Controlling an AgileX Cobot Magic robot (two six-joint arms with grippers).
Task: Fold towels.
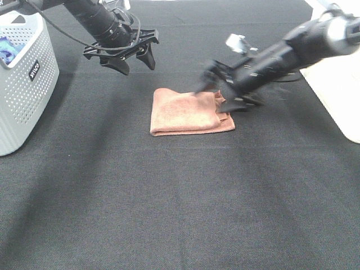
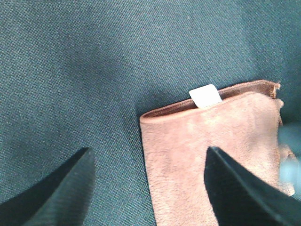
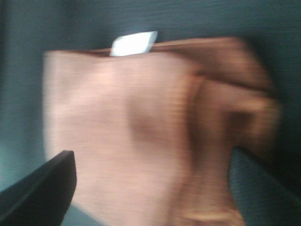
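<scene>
Exterior high view: the towel (image 1: 188, 112) is a rust-coloured, napped cloth folded into a flat rectangular pad; its layered edges show on the right side; it lies near the middle of the table cover (image 1: 169, 214), a black fine-woven fabric. The left gripper (image 1: 130, 59) hangs in the air behind and to the left of the towel on an arm slanting down from the upper left; its black fingers are spread and hold nothing. The right gripper (image 1: 224, 94) reaches in low from the right at the towel's right edge; its fingers stand apart; blur hides whether they touch the cloth. A white perforated plastic basket (image 1: 25, 95) stands at the left edge; a blue item (image 1: 8, 52) lies inside, not identifiable.

Left wrist view: the left gripper (image 2: 148, 188) is spread wide above the table cover (image 2: 70, 70); the towel (image 2: 188, 141) lies below, apart from both fingers; a rounded fold and a stitched hem are visible; a small white tag (image 2: 205, 96) protrudes at that edge.

Right wrist view: heavily blurred; the right gripper (image 3: 150, 188) is spread; the towel (image 3: 127, 132) fills the space between its fingers; the cloth is rumpled on one side; the tag (image 3: 134, 43) shows at the far edge.
</scene>
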